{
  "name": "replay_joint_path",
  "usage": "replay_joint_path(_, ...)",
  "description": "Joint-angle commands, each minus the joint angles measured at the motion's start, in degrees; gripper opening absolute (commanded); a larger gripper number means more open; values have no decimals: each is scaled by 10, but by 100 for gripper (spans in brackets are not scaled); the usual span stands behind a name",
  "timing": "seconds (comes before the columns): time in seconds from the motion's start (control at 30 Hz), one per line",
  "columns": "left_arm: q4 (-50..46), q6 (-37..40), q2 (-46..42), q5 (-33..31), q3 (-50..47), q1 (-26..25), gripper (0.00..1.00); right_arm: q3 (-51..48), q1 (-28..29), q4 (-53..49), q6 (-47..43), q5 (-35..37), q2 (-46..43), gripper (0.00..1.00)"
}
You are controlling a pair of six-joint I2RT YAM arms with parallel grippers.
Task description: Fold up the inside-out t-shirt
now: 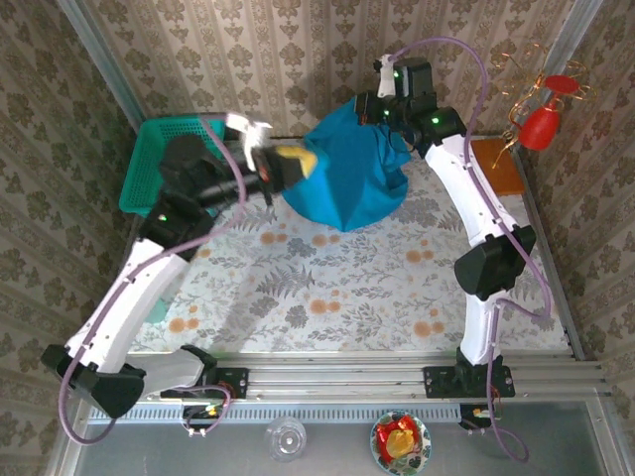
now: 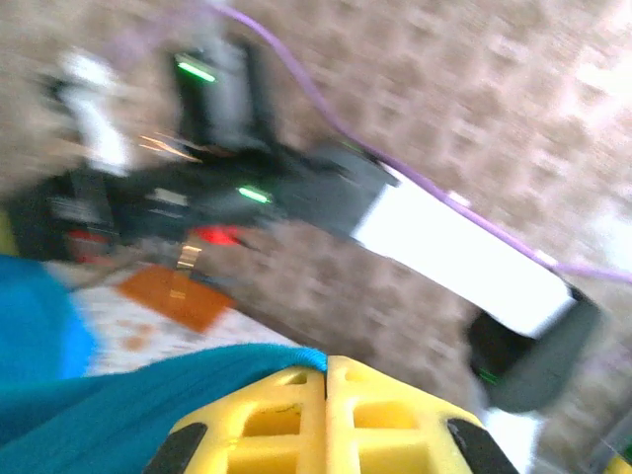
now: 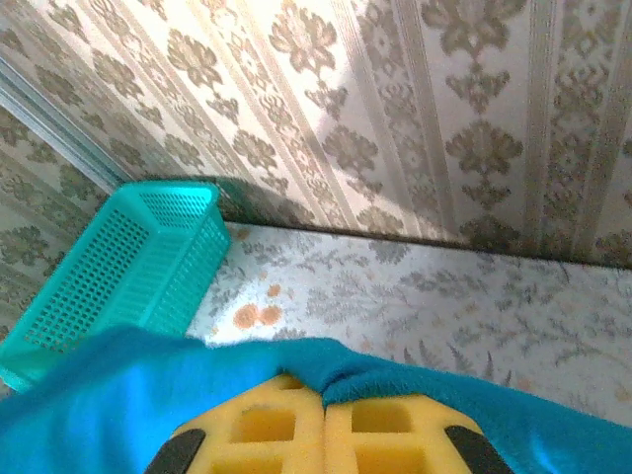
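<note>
Beyond the table's near edge, on a grey ledge, stand a clear cup (image 1: 286,439) and a round patterned dish (image 1: 401,443) holding something red and yellow. The table (image 1: 327,288) is covered with a pale cloth printed with grey leaves and orange flowers. Toward its far edge the teal-blue t-shirt (image 1: 352,174) hangs lifted between the two arms as a soft, rounded bundle, creased down the middle, its lower folds reaching the cloth. The left hand (image 1: 295,159) has its ribbed yellow fingers (image 2: 286,415) pressed together on the shirt's left edge, and the fabric (image 2: 118,415) runs up to their tips. The right hand (image 3: 323,395) is clamped on the shirt's far upper edge, the knit (image 3: 118,395) draped over its yellow fingers (image 3: 267,425). A rigid teal-green mesh basket (image 1: 149,164) sits at the far left corner, and a flat orange-brown square (image 1: 501,164) lies at the far right corner. Behind is damask-patterned wallpaper (image 3: 415,118).
</note>
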Motion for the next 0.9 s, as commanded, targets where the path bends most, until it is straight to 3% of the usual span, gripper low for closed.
replay_joint_path(0.0,29,22,56,2,-48,-84,0,14,-31,-63,13,28,26,0)
replay_joint_path(0.1,35,16,123,3,-49,-147,2,-15,-58,-98,46,47,18,8)
replay_joint_path(0.13,33,12,144,3,-46,-158,10,-32,-65,-110,51,54,9,16)
replay_joint_path(0.2,34,8,164,-3,-50,-167,24,-75,-75,-123,50,70,-15,26)
replay_joint_path(0.33,22,25,160,-37,-69,-152,36,-201,-83,-99,33,69,-102,35)
replay_joint_path(0.53,-128,105,161,-153,-65,-105,39,-342,-79,-117,-2,2,-191,40)
replay_joint_path(0.63,-180,125,178,-182,-67,-78,39,-412,-65,-125,-16,-14,-230,41)
replay_joint_path(0.73,-182,107,191,-183,-83,-48,38,-466,-32,-130,-34,-26,-255,41)
replay_joint_path(0.87,-157,76,186,-186,-114,-14,38,-520,44,-149,-61,26,-261,41)
